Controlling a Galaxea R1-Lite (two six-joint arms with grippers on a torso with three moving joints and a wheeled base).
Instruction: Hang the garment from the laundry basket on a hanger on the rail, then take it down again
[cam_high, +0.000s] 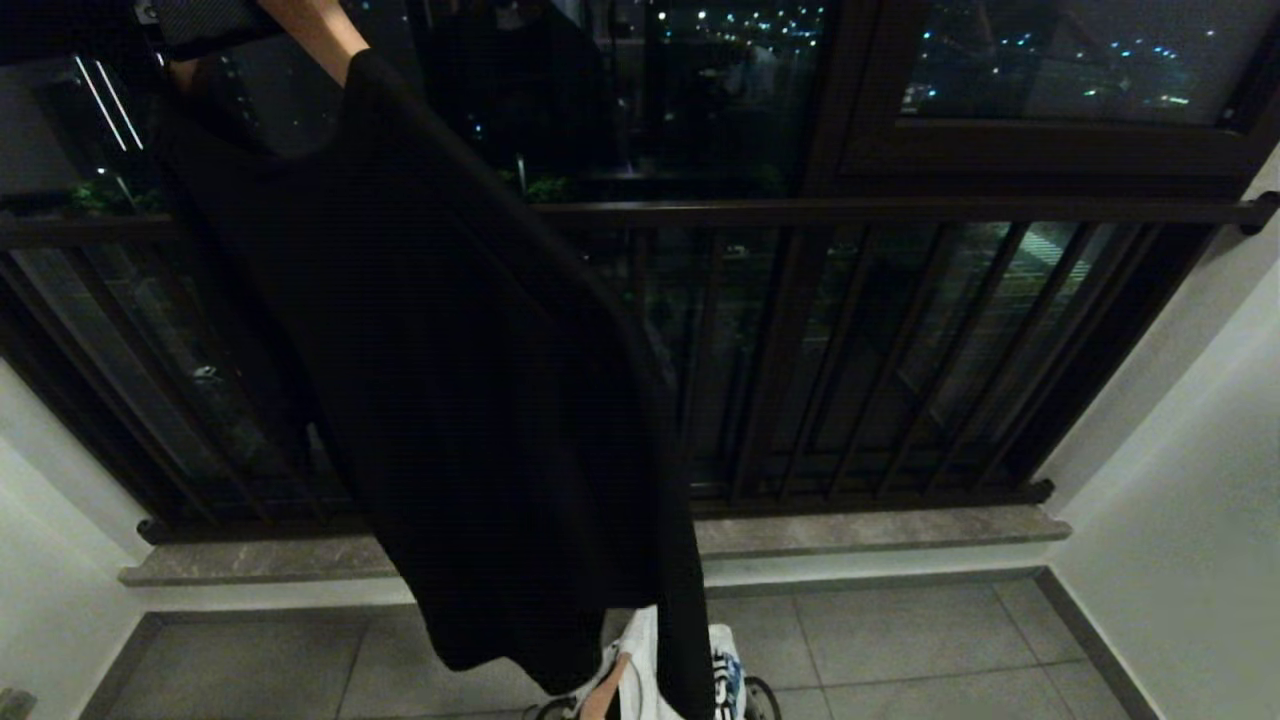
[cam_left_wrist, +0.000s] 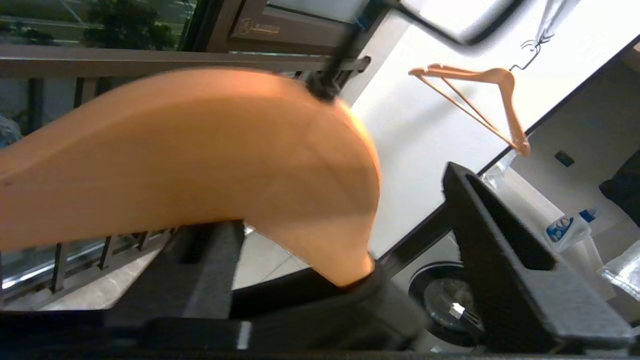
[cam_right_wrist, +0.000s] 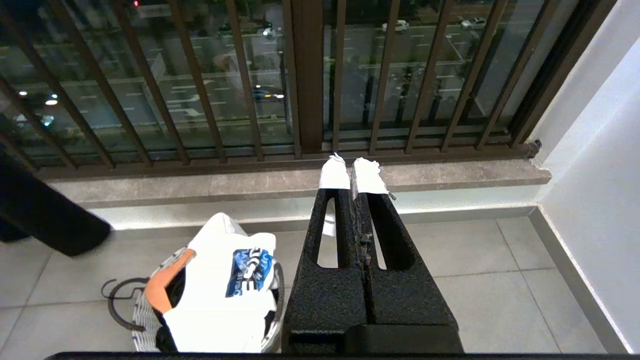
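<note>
One black garment (cam_high: 470, 400) hangs full length from an orange wooden hanger (cam_high: 315, 35) at the top left of the head view, its hem reaching down to just above the laundry basket (cam_right_wrist: 142, 317) on the tiled floor. The basket holds a white printed item (cam_right_wrist: 225, 285) and what looks like a second orange hanger end. Left wrist view: the hanger's shoulder fills the space between the left gripper's (cam_left_wrist: 340, 260) fingers; jaws stand wide, and I cannot tell whether either pad touches the wood. Judgement: release phase of the hanging step. To do it well, confirm the hook is seated on the rail before backing away, then withdraw straight along the finger axis so neither finger drags the hanger or snags cloth. The hook's seating is not visible here. A spare hanger (cam_left_wrist: 480, 100) hangs well apart. Left arm raised high, mostly out of the head frame. Right gripper (cam_right_wrist: 354, 175) parked low, pointing at the window sill (cam_right_wrist: 450, 175), jaws closed on nothing.
</note>
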